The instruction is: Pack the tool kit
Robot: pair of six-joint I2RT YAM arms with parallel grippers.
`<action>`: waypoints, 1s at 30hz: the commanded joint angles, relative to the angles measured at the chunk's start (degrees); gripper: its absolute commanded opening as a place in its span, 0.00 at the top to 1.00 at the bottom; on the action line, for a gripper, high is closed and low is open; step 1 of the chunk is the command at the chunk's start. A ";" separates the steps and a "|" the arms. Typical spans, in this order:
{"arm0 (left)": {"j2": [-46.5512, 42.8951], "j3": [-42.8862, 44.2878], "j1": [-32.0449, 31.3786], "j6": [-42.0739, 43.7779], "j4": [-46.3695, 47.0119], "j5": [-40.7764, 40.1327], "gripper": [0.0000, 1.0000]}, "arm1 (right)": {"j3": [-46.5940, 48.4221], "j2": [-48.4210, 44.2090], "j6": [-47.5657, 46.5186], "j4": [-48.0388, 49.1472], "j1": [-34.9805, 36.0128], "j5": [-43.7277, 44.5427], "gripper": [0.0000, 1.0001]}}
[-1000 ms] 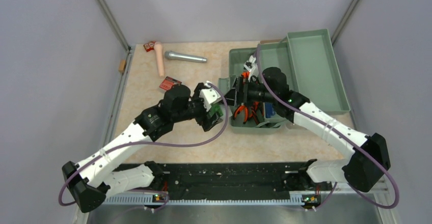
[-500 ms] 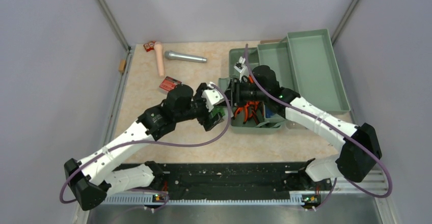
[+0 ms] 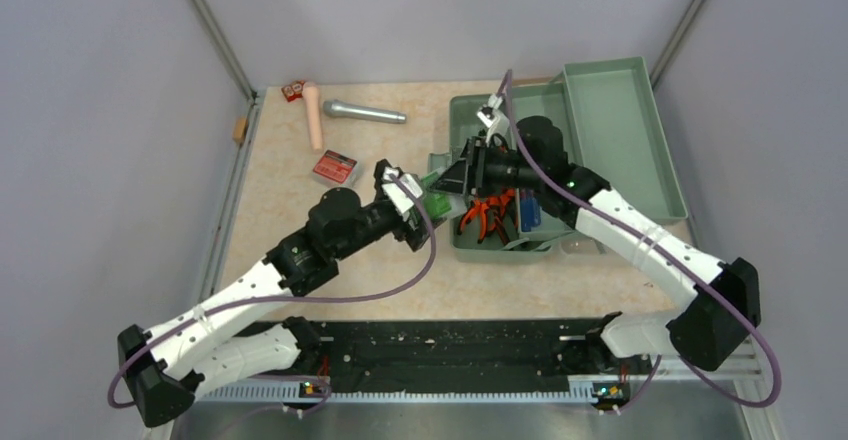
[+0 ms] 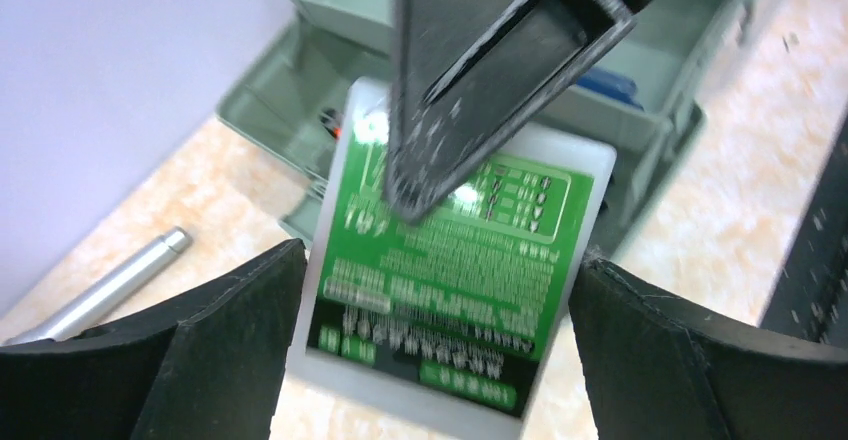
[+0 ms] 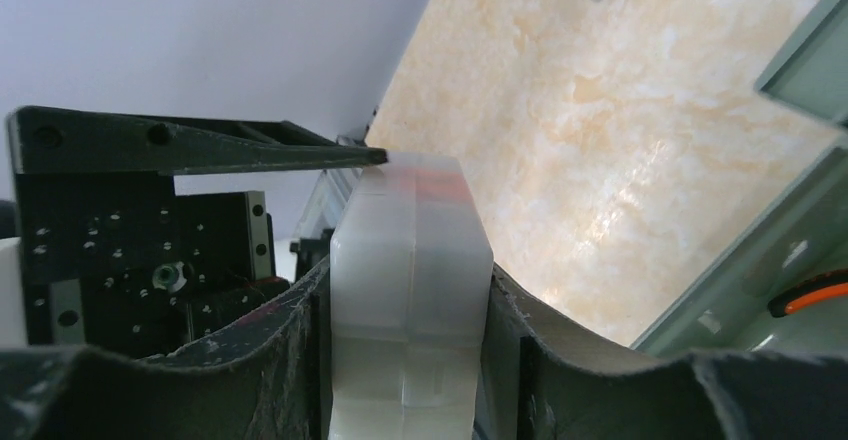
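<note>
Above the bench (image 3: 270, 190), beside toolbox (image 3: 500, 252) left wall: green box (image 4: 440, 310), midair; room leftward up to red box (image 3: 335, 167).
Left claw (image 4: 440, 260): spread wide, flanking box sides; arm stretched rightward.
Right claw (image 5: 408, 280): clamped on box, reaching leftward over toolbox.
Right wrist only: box's translucent edge pinched.

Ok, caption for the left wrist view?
Right claw grips the green box between the wide-open fingers of the left claw.

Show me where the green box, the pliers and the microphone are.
green box (image 4: 450, 280), left wrist view, label middle
pliers (image 3: 483, 216), top external view, orange handles
microphone (image 3: 363, 112), top external view, silver barrel
</note>
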 commanded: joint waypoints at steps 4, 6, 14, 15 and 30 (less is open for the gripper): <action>-7.98 -4.57 3.88 -4.08 16.11 -37.65 0.01 | 3.30 -11.15 -2.83 -1.17 -17.73 10.52 1.00; -8.65 -5.32 4.56 -3.82 18.13 -41.25 0.01 | 3.99 -12.10 -2.90 -0.85 -21.90 11.93 1.00; -9.84 -8.51 6.63 -2.59 25.29 -54.12 0.01 | 6.26 -14.19 -5.56 1.09 -36.01 23.34 1.00; -9.36 -8.07 7.53 -3.74 24.88 -56.02 0.01 | 5.82 -14.61 -5.71 2.00 -37.33 25.83 1.00; -7.27 -6.57 17.31 -10.22 19.46 -57.55 0.01 | -0.39 -7.96 0.31 20.18 -47.05 40.01 0.99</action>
